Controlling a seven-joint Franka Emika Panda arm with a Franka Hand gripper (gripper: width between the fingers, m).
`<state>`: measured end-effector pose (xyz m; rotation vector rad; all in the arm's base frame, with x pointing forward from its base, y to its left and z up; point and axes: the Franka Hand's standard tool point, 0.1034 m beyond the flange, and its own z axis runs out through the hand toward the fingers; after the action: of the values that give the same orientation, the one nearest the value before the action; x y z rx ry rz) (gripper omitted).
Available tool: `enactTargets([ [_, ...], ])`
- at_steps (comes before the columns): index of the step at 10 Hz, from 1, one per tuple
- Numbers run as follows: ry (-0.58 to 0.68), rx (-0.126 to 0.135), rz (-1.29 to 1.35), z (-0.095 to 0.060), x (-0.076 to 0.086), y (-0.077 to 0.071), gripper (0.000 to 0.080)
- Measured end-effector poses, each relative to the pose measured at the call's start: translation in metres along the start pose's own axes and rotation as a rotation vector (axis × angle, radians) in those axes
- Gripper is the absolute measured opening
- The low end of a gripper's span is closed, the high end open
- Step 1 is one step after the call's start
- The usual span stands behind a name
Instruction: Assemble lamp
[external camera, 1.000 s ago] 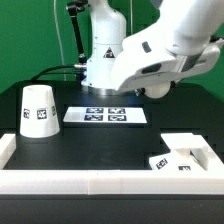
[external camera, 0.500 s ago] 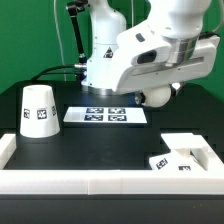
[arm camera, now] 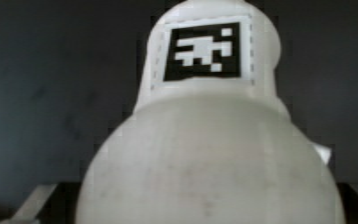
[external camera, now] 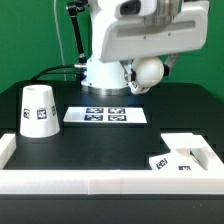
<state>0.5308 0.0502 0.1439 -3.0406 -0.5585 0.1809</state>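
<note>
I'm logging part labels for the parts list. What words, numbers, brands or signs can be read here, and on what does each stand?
No words, numbers or brand names can be read in either view.
The only signs are black-and-white square tags, which are patterns, not text: several on the shade, several on the marker board, some on the base, one on the bulb.

The bulb (arm camera: 194, 150), close against the gripper (external camera: 141, 74), is seen as smooth white plastic with a soft sheen; its tag (arm camera: 206, 50) is printed in matt black. Well away from the gripper, the shade (external camera: 38, 110) and base (external camera: 193, 150) appear as matt white plastic on a matt black table (external camera: 100, 145).
</note>
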Motion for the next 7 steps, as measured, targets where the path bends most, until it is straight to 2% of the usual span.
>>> enactTargets([
  [4, 0.260, -0.038, 0.022, 0.008, 0.002, 0.010, 0.0579],
  [5, 0.305, -0.051, 0.020, 0.005, 0.007, 0.014, 0.0579],
  [7, 0.445, -0.112, 0.010, -0.008, 0.021, 0.025, 0.0579],
])
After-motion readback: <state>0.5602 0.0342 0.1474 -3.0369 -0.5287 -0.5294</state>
